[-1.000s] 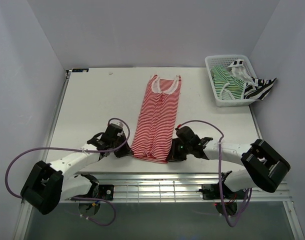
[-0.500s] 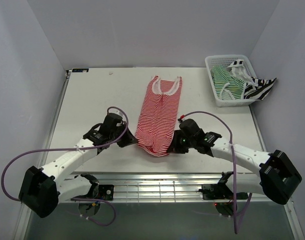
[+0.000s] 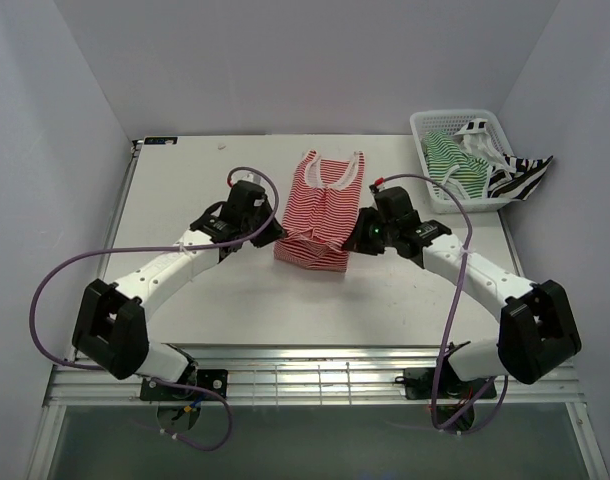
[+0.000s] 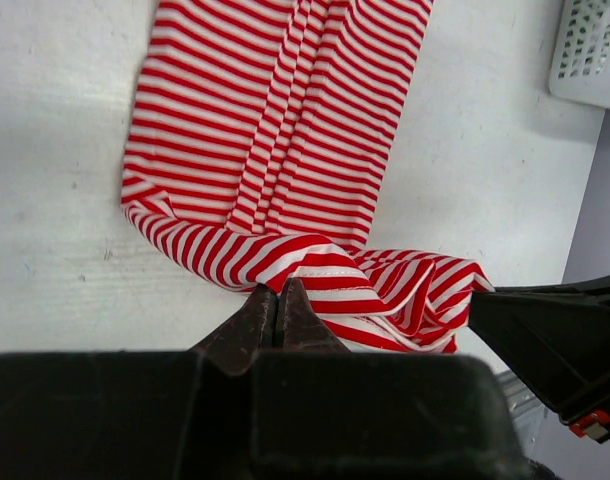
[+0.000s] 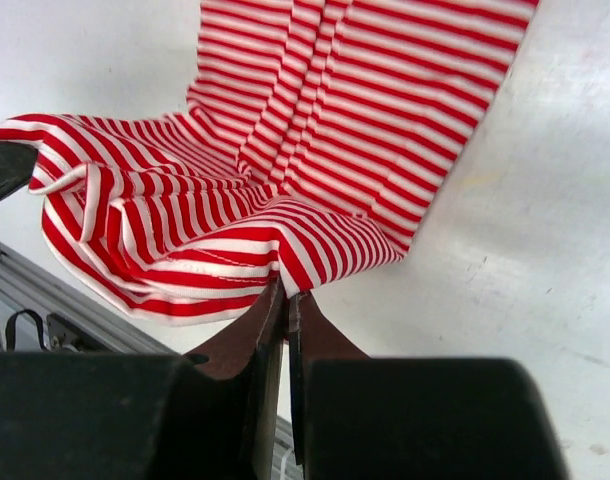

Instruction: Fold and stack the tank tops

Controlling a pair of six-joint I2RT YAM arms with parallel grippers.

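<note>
Both grippers grasp the red top (image 3: 320, 215) at its hem corners. The left gripper (image 3: 276, 232) is clenched on the near-left corner and the right gripper (image 3: 358, 240) on the near-right. Each has its jaws pressed together on a pinch of striped cloth, as both wrist views confirm.

The top lies mid-table (image 3: 185, 190), straps toward the far edge, upper body flat. The hem is raised and doubled toward the straps, with slack cloth sagging between the two grips.

Judgement: the step in hand is the first fold of the first top, hem toward neckline, roughly half made. Two tops sit unfolded at the far right: the green top (image 3: 450, 160) in the basket (image 3: 463, 116), and the black top (image 3: 522, 178) draped over its right rim. No stack exists yet.

Next move, as judged: both grippers travel toward the straps at an even pace with the hem taut between them, lower it level with the neckline, then let go together.

Risk noted: the sag between the grips may wrinkle the fold, and uneven travel would skew the edge.
</note>
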